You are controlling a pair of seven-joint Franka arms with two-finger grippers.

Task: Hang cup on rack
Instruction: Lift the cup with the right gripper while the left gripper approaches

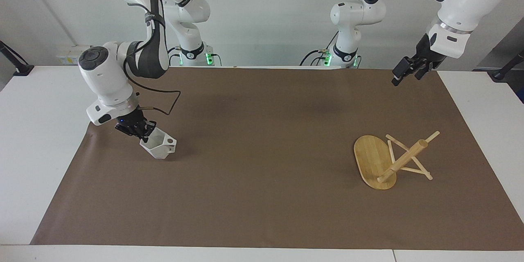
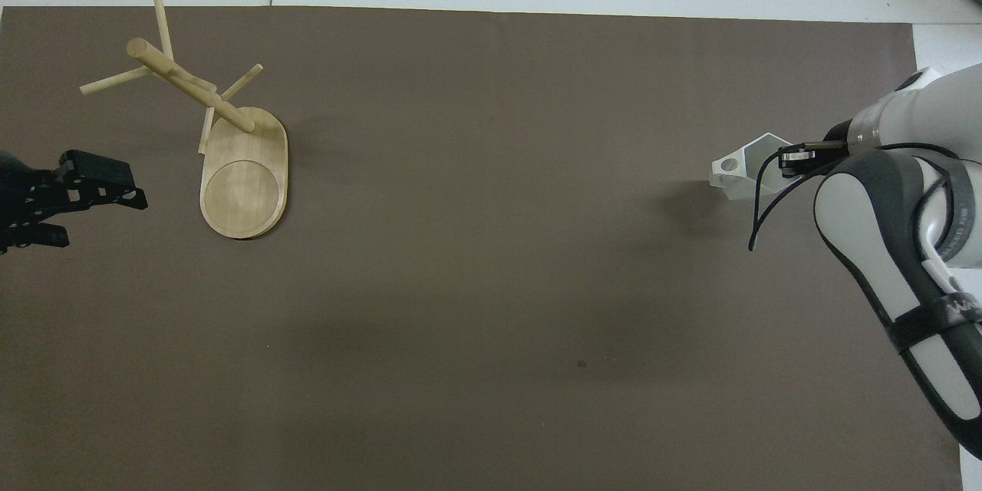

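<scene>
Over the mat, cup [image 1: 159, 147] tilted, handle toward rack [image 1: 389, 159].

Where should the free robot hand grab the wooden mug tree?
Probably the thick round post, from above. The rack stands upright: its oval base lies flat, and the post rises clear of the mat, leaving room for fingers either side. The thin pegs look too thin to hold firmly. The open left gripper hangs over the mat's edge at that end.
</scene>
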